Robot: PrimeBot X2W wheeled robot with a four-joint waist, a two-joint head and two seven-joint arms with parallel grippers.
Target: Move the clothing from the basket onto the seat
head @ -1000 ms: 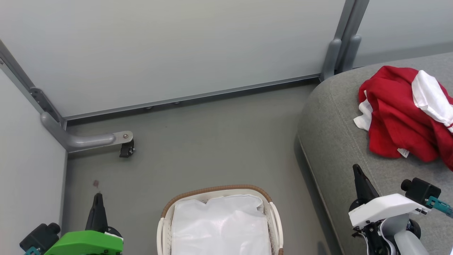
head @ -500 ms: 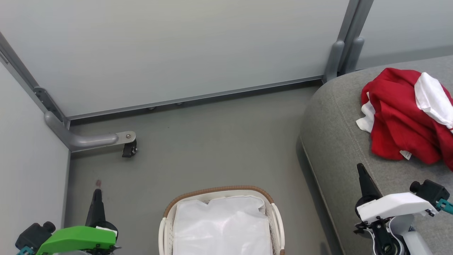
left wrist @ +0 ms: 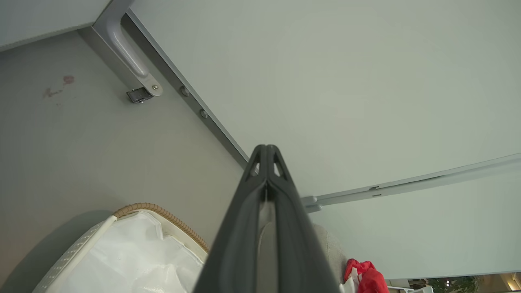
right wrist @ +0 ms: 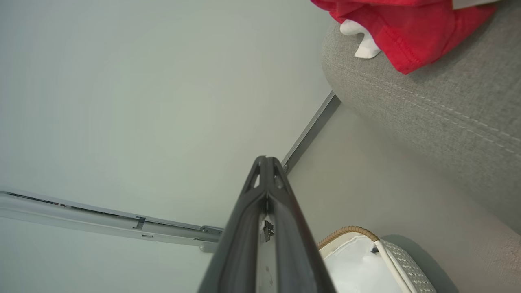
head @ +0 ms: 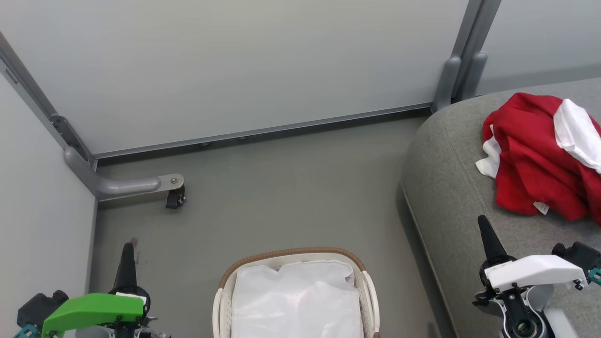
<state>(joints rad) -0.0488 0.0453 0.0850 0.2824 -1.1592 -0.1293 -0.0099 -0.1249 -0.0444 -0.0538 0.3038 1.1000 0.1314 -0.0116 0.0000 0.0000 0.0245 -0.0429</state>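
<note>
Slides a touch rightward across the head view, all at once: looks like camera swing, not any move of the things, with both hands at the bottom corners as before.

Seat (head: 450, 188) at the right: carries the clothing (head: 530, 164) as one crumpled red heap with white panels, well in from the rounded edge. Cannot split the heap into separate garments from here.

Basket (head: 291, 252) on the floor (head: 281, 188), low in the middle, cut by the bottom edge: holds a white sheet (head: 296, 300) spread across the top, with no red showing. Looks not yet begun, judging by that. Leaves the whole heap still to go in.

Left hand (head: 127, 249): pressed closed to a single point in its wrist view, holding nothing, hanging over bare floor left of the basket, well apart from the clothing.

Right hand (head: 483, 223): likewise closed and bare, poised over the seat's front part, near the heap but apart from it, heap ahead and to the right. Catches a red hem at the top edge of the right wrist view, clear of the hand.
</note>
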